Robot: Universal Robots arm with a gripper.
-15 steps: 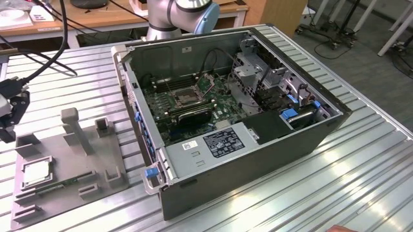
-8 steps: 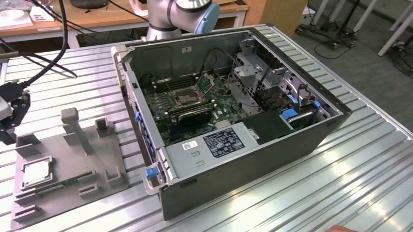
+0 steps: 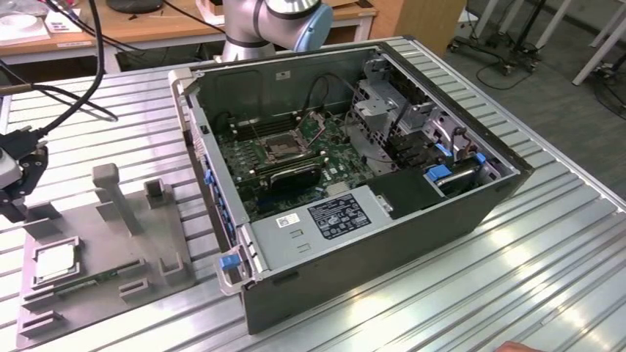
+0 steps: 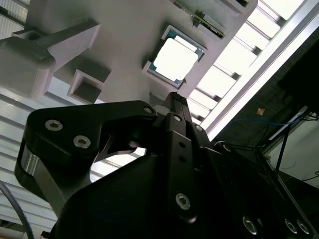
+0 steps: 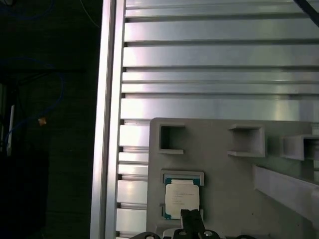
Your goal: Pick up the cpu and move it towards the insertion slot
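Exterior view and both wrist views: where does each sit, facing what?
Exterior view: off the arm, looking down on the computer case and grey fixture; arm and end effector show.
First wrist view: on the wrist, facing down at the cpu; end effector barely shows.
Second wrist view: on the wrist, past the end effector's body toward the cpu.
Shared: the cpu in the fixture.

Nothing clear enough to read. Black and white label point(image 3: 338, 215) and small white sticker point(image 3: 290, 220) on the silver box point(image 3: 293, 249) at the near end of the computer case point(image 3: 411, 235): print too tiny. Faint marks on top of the cpu point(image 5: 182, 198) in the first wrist view: too faint to make out.
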